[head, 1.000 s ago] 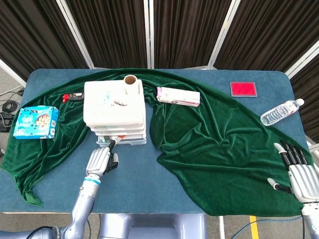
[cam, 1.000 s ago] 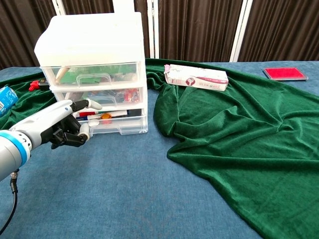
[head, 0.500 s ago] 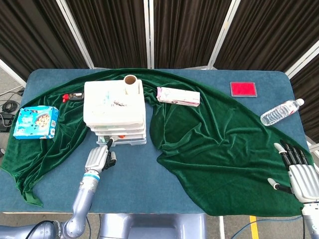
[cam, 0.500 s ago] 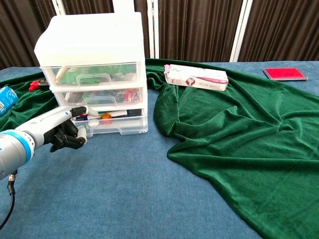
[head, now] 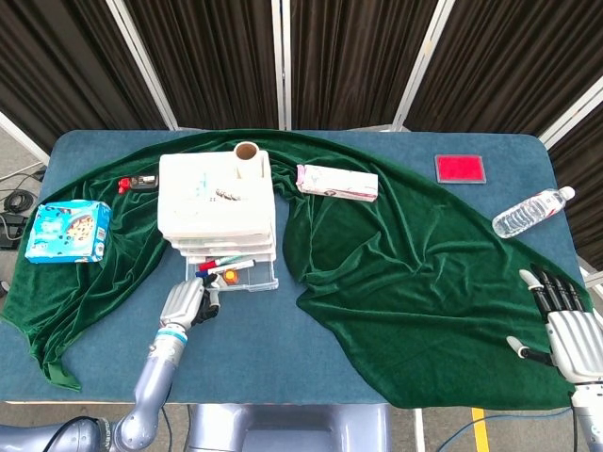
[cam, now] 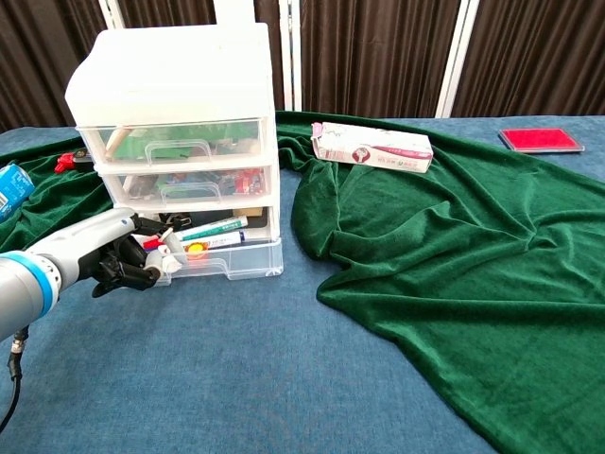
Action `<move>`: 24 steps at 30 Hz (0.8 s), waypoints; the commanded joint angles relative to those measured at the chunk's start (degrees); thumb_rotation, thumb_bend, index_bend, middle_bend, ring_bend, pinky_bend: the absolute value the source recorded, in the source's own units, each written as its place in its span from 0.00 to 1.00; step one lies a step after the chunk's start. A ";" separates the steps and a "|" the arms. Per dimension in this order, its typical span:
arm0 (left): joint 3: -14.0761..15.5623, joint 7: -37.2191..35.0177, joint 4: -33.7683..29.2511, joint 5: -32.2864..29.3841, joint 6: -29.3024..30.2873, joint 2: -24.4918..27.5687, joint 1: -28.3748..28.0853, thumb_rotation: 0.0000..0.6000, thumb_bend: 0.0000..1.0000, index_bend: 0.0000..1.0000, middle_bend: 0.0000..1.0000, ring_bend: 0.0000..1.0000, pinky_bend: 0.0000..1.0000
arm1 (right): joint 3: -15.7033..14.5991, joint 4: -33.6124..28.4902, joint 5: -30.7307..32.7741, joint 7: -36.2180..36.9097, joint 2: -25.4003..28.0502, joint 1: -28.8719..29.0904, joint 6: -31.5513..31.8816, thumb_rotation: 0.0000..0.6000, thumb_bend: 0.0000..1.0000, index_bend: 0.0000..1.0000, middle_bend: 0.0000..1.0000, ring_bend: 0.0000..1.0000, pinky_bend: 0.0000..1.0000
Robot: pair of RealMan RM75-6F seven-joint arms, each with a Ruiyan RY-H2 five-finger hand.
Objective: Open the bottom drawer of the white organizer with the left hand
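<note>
The white three-drawer organizer (head: 217, 202) (cam: 175, 95) stands on the left of the table. Its clear bottom drawer (head: 240, 276) (cam: 232, 257) sticks out partway toward me, showing markers and a small orange item inside. My left hand (head: 188, 301) (cam: 109, 253) sits at the drawer's front left corner, with its fingers curled over the drawer's front rim. The two upper drawers are closed. My right hand (head: 563, 325) rests far off at the table's near right corner, fingers apart and holding nothing; only the head view shows it.
A green velvet cloth (head: 405, 264) covers much of the table and bunches up just right of the organizer. A white carton (head: 336, 182) (cam: 371, 147), a red pad (head: 460, 169), a water bottle (head: 530, 213) and a blue cookie box (head: 68, 231) lie around.
The bottom drawer has slid out from the organizer toward me, and my left hand has drawn back with it. The right hand has not moved.
</note>
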 commanded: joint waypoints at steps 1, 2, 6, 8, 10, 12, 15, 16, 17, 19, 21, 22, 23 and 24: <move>0.48 -0.33 -0.51 0.45 0.16 0.35 0.18 1.00 0.80 0.41 0.90 0.84 0.82 | 0.01 0.01 0.02 0.00 -0.01 -0.01 0.01 1.00 0.06 0.06 0.00 0.00 0.00; 0.73 -0.40 -0.74 0.65 0.20 0.52 0.21 1.00 0.80 0.41 0.90 0.84 0.82 | 0.03 0.00 0.04 -0.01 0.00 -0.01 0.02 1.00 0.06 0.06 0.00 0.00 0.00; 2.13 -0.45 -1.71 1.40 0.20 1.24 0.41 1.00 0.80 0.41 0.90 0.84 0.82 | 0.04 -0.04 0.04 0.02 0.05 -0.04 0.08 1.00 0.06 0.06 0.00 0.00 0.00; 2.51 -0.50 -1.86 1.42 0.13 1.37 0.39 1.00 0.80 0.41 0.90 0.84 0.82 | 0.04 -0.06 0.07 0.06 0.10 -0.05 0.06 1.00 0.06 0.06 0.00 0.00 0.00; 2.93 -0.42 -2.09 1.35 -0.03 1.61 0.34 1.00 0.80 0.41 0.90 0.84 0.82 | 0.10 -0.07 0.15 0.15 0.16 -0.07 0.09 1.00 0.06 0.06 0.00 0.00 0.00; 3.26 -0.43 -2.32 1.43 -0.07 1.79 0.33 1.00 0.80 0.41 0.90 0.84 0.82 | 0.14 -0.04 0.17 0.25 0.17 -0.09 0.17 1.00 0.06 0.06 0.00 0.00 0.00; 3.93 -0.67 -2.96 1.98 0.04 2.09 0.47 1.00 0.80 0.41 0.90 0.84 0.82 | 0.18 0.00 0.21 0.39 0.21 -0.11 0.21 1.00 0.06 0.06 0.00 0.00 0.00; 4.07 -0.75 -3.08 2.13 0.07 2.17 0.50 1.00 0.80 0.41 0.90 0.84 0.82 | 0.18 -0.01 0.20 0.38 0.21 -0.10 0.20 1.00 0.06 0.06 0.00 0.00 0.00; 4.25 -0.84 -3.20 2.27 0.09 2.25 0.53 1.00 0.80 0.41 0.90 0.84 0.82 | 0.16 -0.01 0.18 0.37 0.21 -0.11 0.20 1.00 0.06 0.06 0.00 0.00 0.00; 4.48 -1.08 -3.38 2.43 0.10 2.38 0.63 1.00 0.80 0.41 0.90 0.84 0.82 | 0.13 -0.01 0.11 0.31 0.19 -0.10 0.20 1.00 0.06 0.06 0.00 0.00 0.00; 4.70 -1.38 -3.56 2.56 0.04 2.54 0.73 1.00 0.80 0.41 0.90 0.84 0.82 | 0.12 -0.02 0.06 0.24 0.17 -0.11 0.23 1.00 0.06 0.06 0.00 0.00 0.00; 4.85 -1.54 -3.64 2.65 0.00 2.64 0.79 1.00 0.80 0.41 0.90 0.84 0.82 | 0.11 -0.02 0.05 0.22 0.16 -0.12 0.24 1.00 0.06 0.06 0.00 0.00 0.00; 4.94 -1.64 -3.67 2.73 -0.01 2.70 0.83 1.00 0.80 0.41 0.90 0.84 0.82 | 0.11 -0.02 0.05 0.20 0.15 -0.12 0.23 1.00 0.06 0.06 0.00 0.00 0.00; 5.09 -1.79 -3.66 2.89 0.00 2.77 0.89 1.00 0.80 0.41 0.90 0.84 0.82 | 0.11 -0.02 0.07 0.18 0.14 -0.12 0.22 1.00 0.06 0.06 0.00 0.00 0.00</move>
